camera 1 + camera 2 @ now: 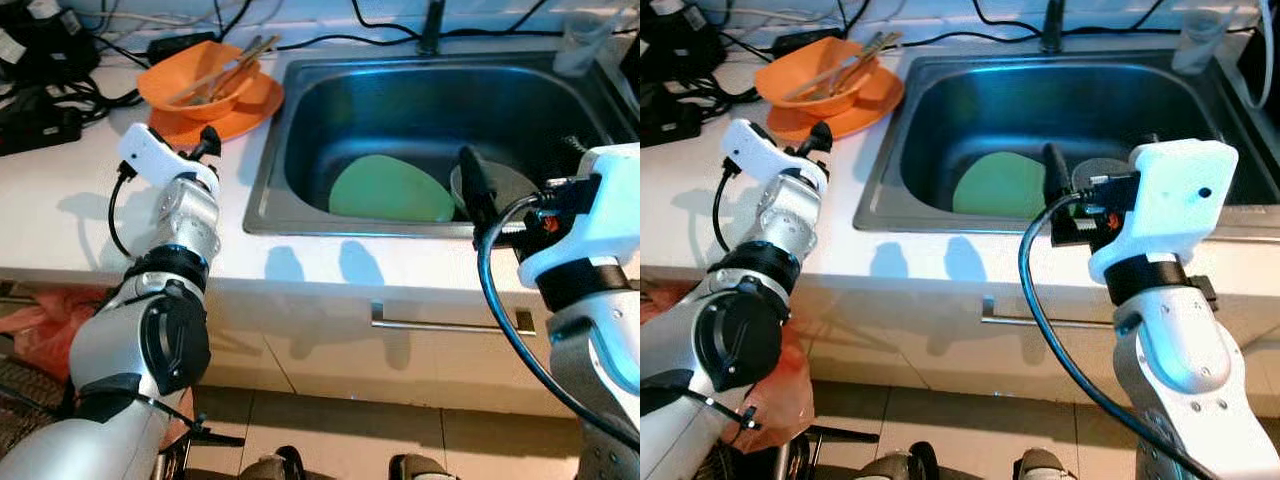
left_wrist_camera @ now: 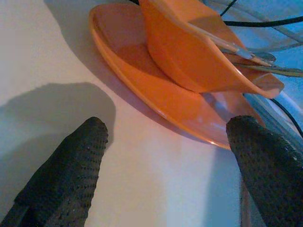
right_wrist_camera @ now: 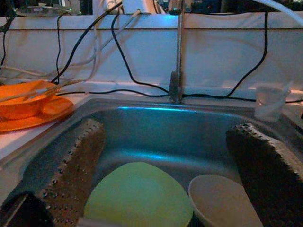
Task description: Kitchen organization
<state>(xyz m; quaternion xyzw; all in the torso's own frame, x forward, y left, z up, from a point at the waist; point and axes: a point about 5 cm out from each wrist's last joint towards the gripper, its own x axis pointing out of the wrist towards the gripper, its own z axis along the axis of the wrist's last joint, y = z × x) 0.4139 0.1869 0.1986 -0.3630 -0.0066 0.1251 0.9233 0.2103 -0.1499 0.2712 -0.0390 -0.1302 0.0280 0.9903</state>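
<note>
The left claw hovered low over the white bench, its two black fingers spread apart and holding nothing, just short of the shallow orange plastic plate. An orange plastic bowl with cutlery in it sat on that plate, left of the stainless steel sink. The right claw was at the sink's front edge, fingers likewise apart and empty. In the basin lay a pale green rounded plate and, beside it, a grey bowl. A clear cup stood by the sink's far right corner.
</note>
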